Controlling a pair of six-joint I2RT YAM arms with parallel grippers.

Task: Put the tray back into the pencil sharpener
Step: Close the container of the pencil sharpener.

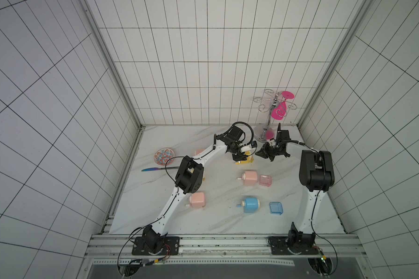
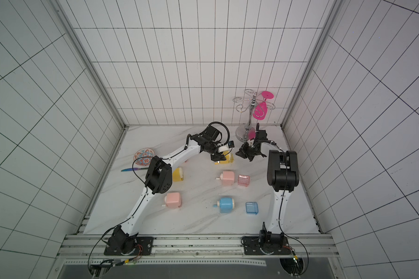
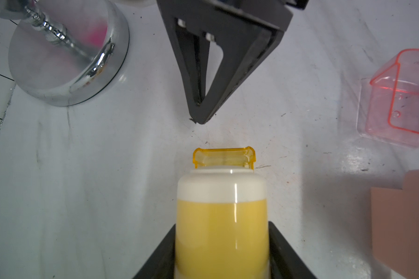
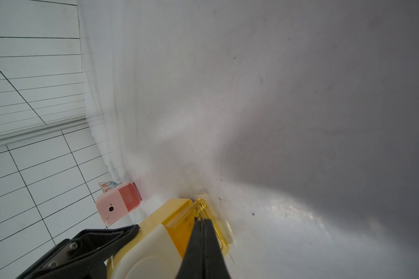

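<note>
OK, the left pincer [image 3: 222,225] is clamped on the yellow pencil sharpener [image 3: 221,198], one finger on each side of its body. In both top views the pair sits just right of frame centre, on the upper part of the desk [image 1: 215,217]. The yellow tray [image 3: 224,157] is in the sharpener's slot but its clear amber end sticks out, so it's not fully seated. The right pincer [image 3: 201,118] is closed with its tips together and empty, pointing at the tray's exposed end. The left wrist view shows a gap between them, while the right wrist view overlaps them, so I can't tell if they touch. Below that in a top view are a pink sharpener [image 1: 249,177] with a pink tray [image 1: 265,180] just beside it, then a blue sharpener [image 1: 250,204] with a blue tray [image 1: 276,208] near it, apart. Another pink sharpener [image 1: 197,200] lies lower left of centre, beside the left arm. A chrome glass rack [image 1: 266,125] with a pink glass [image 1: 279,110] hanging on it stands upper right. A patterned plate [image 1: 164,155] and a knife [image 1: 155,169] are at the desk's left edge.
</note>
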